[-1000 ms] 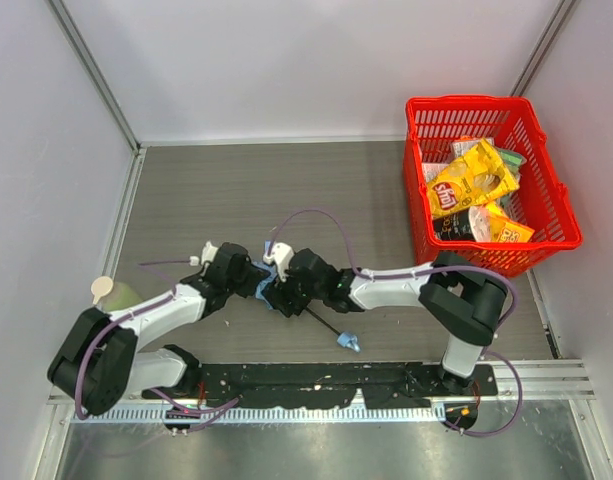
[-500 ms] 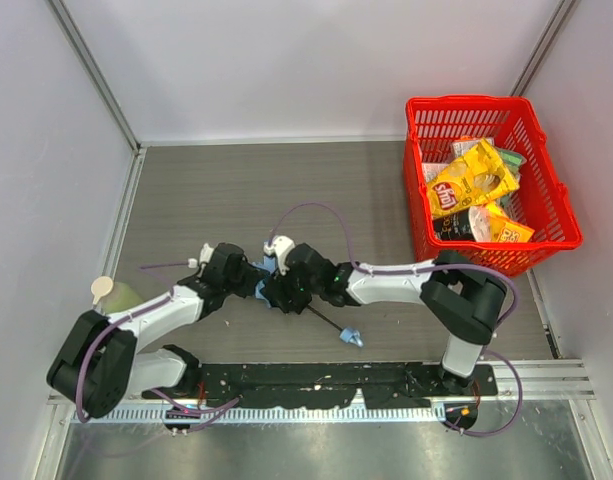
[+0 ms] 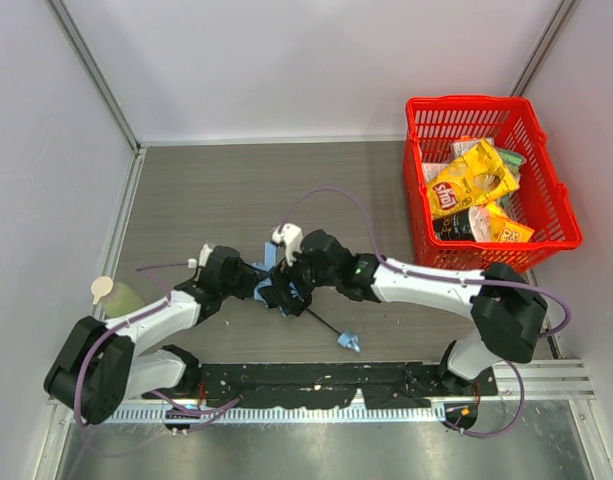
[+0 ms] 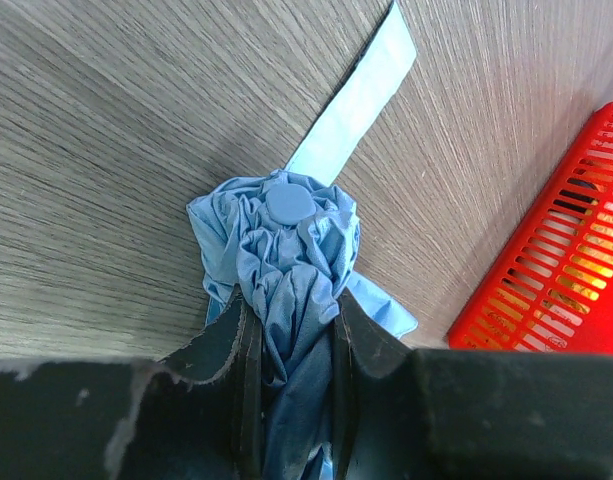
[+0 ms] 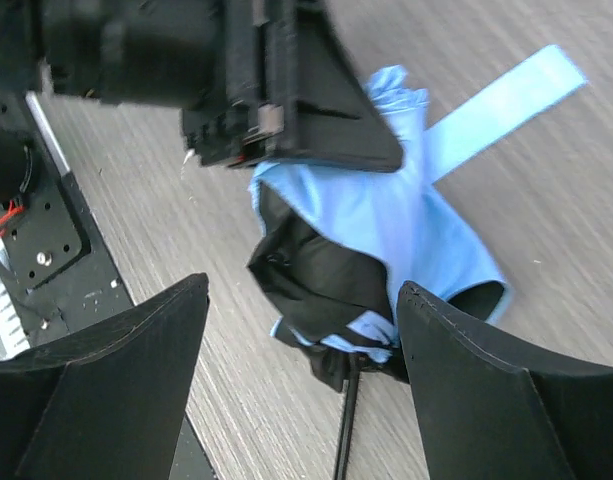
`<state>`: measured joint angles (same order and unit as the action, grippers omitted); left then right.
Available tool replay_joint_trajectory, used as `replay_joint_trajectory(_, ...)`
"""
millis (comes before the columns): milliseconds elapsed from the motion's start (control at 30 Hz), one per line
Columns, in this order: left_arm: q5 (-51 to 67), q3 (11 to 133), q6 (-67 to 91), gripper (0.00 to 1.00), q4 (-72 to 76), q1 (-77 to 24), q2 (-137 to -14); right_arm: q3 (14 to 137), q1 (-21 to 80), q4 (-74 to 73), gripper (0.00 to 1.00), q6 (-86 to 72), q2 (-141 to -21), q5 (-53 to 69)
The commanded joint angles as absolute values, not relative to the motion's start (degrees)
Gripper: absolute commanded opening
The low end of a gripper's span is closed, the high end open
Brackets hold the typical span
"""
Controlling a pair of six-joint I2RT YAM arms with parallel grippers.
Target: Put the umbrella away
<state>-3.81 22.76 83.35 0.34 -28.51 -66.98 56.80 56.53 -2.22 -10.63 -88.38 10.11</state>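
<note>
the umbrella (image 3: pixel 282 292) lies on the grey wood-grain table (image 3: pixel 206 190), toward the near edge and roughly midway between the two arms. it is collapsed, its sky-blue fabric bunched and creased rather than rolled neatly. a thin black shaft (image 3: pixel 324 322) runs out of the bundle toward the front right and ends in a small blue handle (image 3: pixel 348 342) resting on the table.

the left gripper (image 4: pixel 286 330) comes in from the left and is clamped on the bundle. from its wrist view, its dark fingers (image 4: pixel 231 350) press in from either side on the crumpled cloth just below the round blue cap (image 4: pixel 289 203) at the umbrella's tip. a flat, pale blue strap (image 4: pixel 356 95) stretches away from that tip across the wood, lying loose.

the right gripper (image 5: pixel 304 290) reaches in from the right and hangs over the same bundle with its fingers (image 5: pixel 116 380) spread wide apart. the wrist view shows the blue cloth, a dark fold of the canopy's inner side and the start of the shaft in the gap between them. neither finger shows contact with the fabric in that view. from above, the two wrists sit very close together, nearly touching over the umbrella.

well away at the far right of the table stands a red plastic basket (image 3: pixel 491 108), tilted a little, with a yellow chip bag (image 3: pixel 469 180) and other snack packets inside. the umbrella is well apart from it.
</note>
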Motion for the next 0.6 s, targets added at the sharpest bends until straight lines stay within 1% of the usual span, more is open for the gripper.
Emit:
replay_joint_trajectory(0,-1.15,23.46,84.72,0.0,1.41,-27.95,-66.53,54.76,61.69,2.98,0.81,-4.94,-88.68,2.59)
replay_joint_trajectory(100,-0.27,23.82,85.43,0.0,1.05,-28.04,-67.58,54.67,62.66,4.3,0.81,-2.2,-91.13,-3.94)
replay_joint_trajectory(267,-0.26,23.99,86.48,0.0,0.79,-27.95,-68.64,55.98,63.02,5.36,0.81,-0.35,-96.05,-4.05)
replay_joint_trajectory(367,-0.26,24.78,86.92,0.0,0.18,-27.86,-69.17,57.04,64.68,5.19,0.81,1.04,-100.19,-7.02)
replay_joint_trajectory(400,-0.26,25.39,86.84,0.0,-2.09,-27.86,-69.26,57.65,65.04,5.27,0.81,1.05,-102.37,-7.73)
replay_joint_trajectory(467,-0.35,26.36,86.57,0.0,-4.38,-28.04,-69.17,58.88,66.09,5.8,0.77,0.7,-105.27,-11.85)
replay_joint_trajectory(500,-0.87,26.63,86.4,0.0,-5.53,-28.04,-69.34,59.23,66.53,5.97,0.7,0.53,-106.08,-15.52)
replay_joint_trajectory(533,-1.49,27.07,86.14,0.0,-7.02,-28.12,-69.26,60.02,66.88,5.98,0.67,0.09,-107.56,-17.12)
replay_joint_trajectory(567,-2.28,27.33,86.05,0.0,-8.34,-28.39,-69.17,60.2,66.88,5.89,0.55,0.0,-108.1,-18.18)
